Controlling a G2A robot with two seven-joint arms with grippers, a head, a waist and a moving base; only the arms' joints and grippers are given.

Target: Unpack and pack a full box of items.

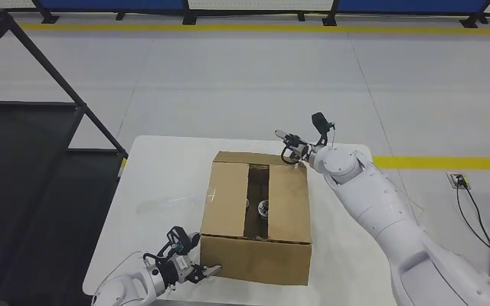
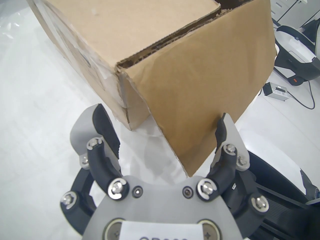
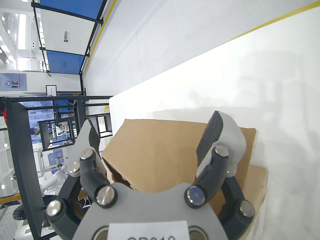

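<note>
**Inspector:** Surface and main object?
**Assessor:** White worktop. One brown cardboard box stands upright near its middle, its long side running away from the robot.

**Inspector:** Condition of the box?
**Assessor:** The top flaps are folded in but do not meet. A dark gap runs between them along the length. The left wrist view shows ragged, torn edges at the near corner.

**Inspector:** Right end effector?
**Assessor:** The right end effector is at the far right corner of the box. Its fingers are spread and grip nothing. The right wrist view shows cardboard beneath them.

**Inspector:** Left end effector?
**Assessor:** The left end effector is low at the near left corner of the box, fingers spread. The corner of a cardboard panel lies between them. One finger rests against the panel and the other stands apart from it. The panel is not pinched.

**Inspector:** Contents?
**Assessor:** Items sit inside the box and are seen through the gap. One is small, round and pale. Their kind cannot be told.
</note>
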